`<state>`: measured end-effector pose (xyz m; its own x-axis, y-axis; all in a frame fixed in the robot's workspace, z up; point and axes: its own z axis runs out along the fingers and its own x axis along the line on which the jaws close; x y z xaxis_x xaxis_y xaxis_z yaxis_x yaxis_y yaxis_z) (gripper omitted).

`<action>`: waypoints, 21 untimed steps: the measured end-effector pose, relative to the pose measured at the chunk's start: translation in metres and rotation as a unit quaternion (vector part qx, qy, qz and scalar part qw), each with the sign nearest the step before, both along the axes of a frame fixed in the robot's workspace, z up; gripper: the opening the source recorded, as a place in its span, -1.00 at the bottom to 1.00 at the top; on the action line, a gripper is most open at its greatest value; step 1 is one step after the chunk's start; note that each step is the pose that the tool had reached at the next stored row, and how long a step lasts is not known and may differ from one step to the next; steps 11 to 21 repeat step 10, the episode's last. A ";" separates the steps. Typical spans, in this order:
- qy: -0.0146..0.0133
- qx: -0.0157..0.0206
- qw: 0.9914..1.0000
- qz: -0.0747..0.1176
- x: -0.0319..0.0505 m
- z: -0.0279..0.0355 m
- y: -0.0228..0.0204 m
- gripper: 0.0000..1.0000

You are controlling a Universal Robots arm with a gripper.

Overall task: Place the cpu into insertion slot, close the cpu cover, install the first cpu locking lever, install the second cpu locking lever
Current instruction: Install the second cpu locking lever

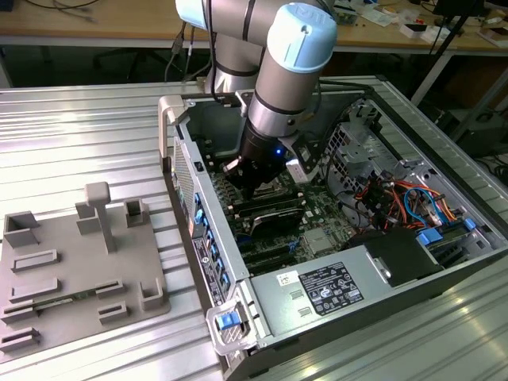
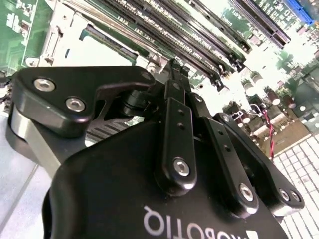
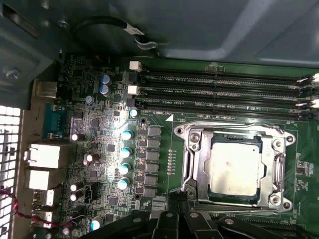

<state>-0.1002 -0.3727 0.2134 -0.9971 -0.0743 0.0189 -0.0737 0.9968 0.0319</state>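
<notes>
Cpu (image 3: 234, 168) seated, cover (image 3: 232, 133) down; levering stage, pincer (image 3: 175, 195) pressed together just beside, needing a careful sideways hook.

We see a pale silver-grey cpu (image 3: 234, 168) with a faintly mottled top, framed by the shiny silver cpu cover (image 3: 233, 133). Around it the motherboard (image 3: 159, 149) is dark green, dotted with light-blue-topped capacitors (image 3: 123, 169) and crossed by long black memory slots (image 3: 219, 92). The gripper (image 2: 174, 69) is glossy black with silver screw heads, and bears white lettering. In the exterior view, the arm (image 1: 290, 71) is silver-grey with light blue caps. The computer case (image 1: 262, 305) is grey metal with small blue clips (image 1: 228, 320), and orange and blue cables (image 1: 409, 198) lie inside. The counter (image 1: 71, 135) is ribbed pale grey, carrying a flat grey fixture tray (image 1: 71, 270).
</notes>
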 end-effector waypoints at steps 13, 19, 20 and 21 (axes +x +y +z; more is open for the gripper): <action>0.000 0.000 1.000 0.000 0.0000 0.0050 0.0000 -0.79; 0.000 0.000 1.000 0.000 0.0000 0.0050 0.0000 -0.79; 0.000 0.000 1.000 0.000 0.0000 0.0050 0.0000 -0.79; 0.000 0.000 1.000 0.000 0.0000 0.0050 0.0000 -0.79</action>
